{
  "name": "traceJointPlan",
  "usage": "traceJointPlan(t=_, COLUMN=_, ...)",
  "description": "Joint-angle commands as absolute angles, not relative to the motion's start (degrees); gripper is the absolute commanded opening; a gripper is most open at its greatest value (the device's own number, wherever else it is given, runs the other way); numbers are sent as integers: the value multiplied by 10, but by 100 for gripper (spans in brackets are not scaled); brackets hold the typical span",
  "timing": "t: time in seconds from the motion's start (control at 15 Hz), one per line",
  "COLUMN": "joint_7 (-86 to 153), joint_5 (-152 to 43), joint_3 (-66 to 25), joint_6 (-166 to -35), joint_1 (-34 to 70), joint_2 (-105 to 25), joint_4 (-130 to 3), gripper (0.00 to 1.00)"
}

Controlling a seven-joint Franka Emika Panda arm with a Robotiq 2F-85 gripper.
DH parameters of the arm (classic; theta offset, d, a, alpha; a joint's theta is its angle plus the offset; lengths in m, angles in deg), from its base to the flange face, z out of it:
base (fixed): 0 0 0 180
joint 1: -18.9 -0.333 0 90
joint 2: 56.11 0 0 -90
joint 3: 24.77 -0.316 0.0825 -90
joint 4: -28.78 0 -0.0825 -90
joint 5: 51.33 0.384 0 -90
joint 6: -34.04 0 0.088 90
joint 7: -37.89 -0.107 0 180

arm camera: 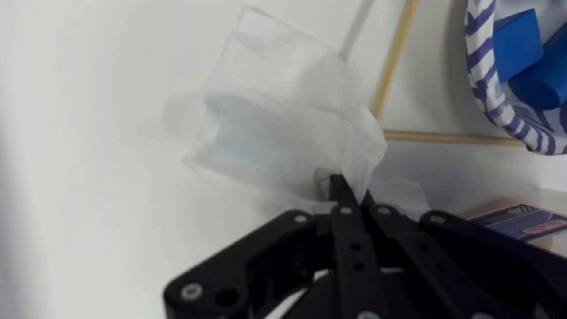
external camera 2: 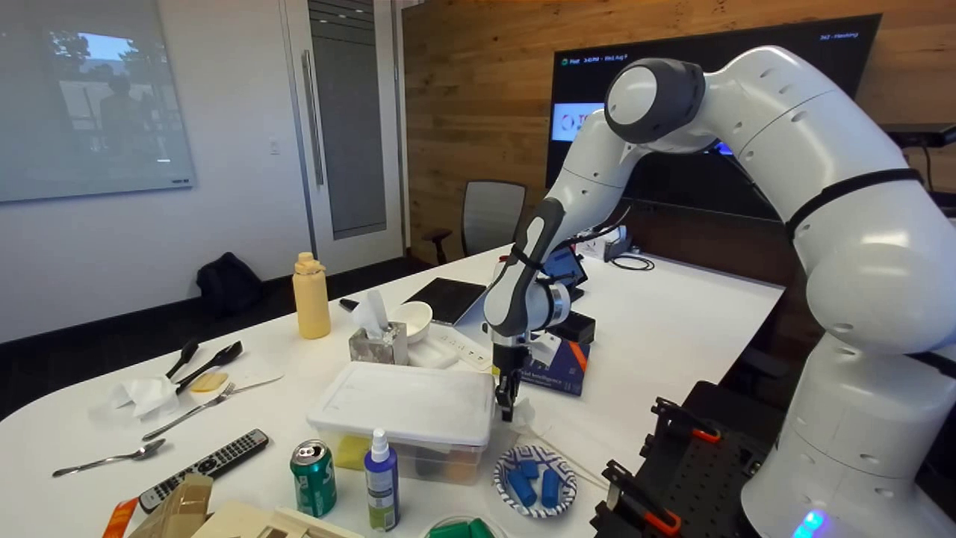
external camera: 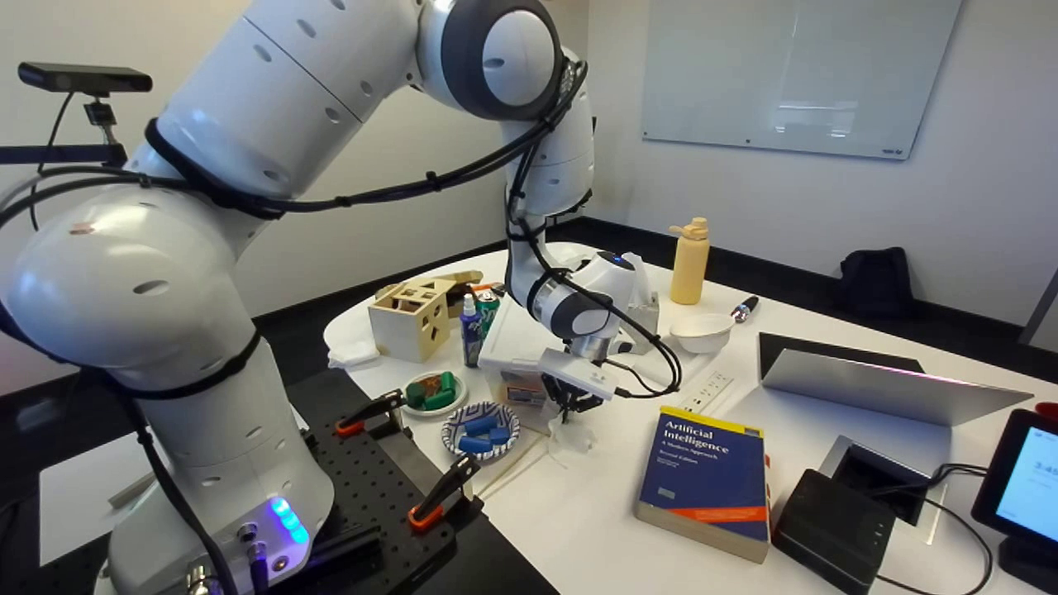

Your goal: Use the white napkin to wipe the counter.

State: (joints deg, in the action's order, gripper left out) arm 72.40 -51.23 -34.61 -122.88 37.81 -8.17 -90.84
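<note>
The white napkin [arm camera: 283,128] is thin and crumpled, and its top is pinched between my fingertips. My gripper [arm camera: 354,195] is shut on it, pointing down just above the counter [arm camera: 88,186]. In both exterior views the gripper [external camera: 567,411] [external camera 2: 506,407] is low over the white counter [external camera: 595,521] [external camera 2: 657,314], beside the lidded plastic box. The napkin [external camera: 572,438] spreads below the fingers, and a piece of it [external camera 2: 525,412] shows beside them. I cannot tell how much of it touches the counter.
A patterned bowl with blue blocks [external camera: 447,434] and wooden sticks [arm camera: 392,62] lie close to the napkin. The plastic box [external camera 2: 403,396] stands right beside the gripper. The dark blue book [external camera: 702,471], power strip [external camera: 709,390] and tissue box [external camera 2: 379,349] are nearby.
</note>
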Motion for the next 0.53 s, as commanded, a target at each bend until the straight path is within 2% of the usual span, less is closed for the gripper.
traceJointPlan(t=0.0, joint_7=698, joint_5=-539, joint_3=-307, joint_6=-1248, joint_1=349, joint_2=-72, joint_4=-885, gripper=1)
traceJointPlan(t=0.47, joint_7=673, joint_5=-585, joint_3=-237, joint_6=-1257, joint_1=347, joint_2=-48, joint_4=-872, gripper=1)
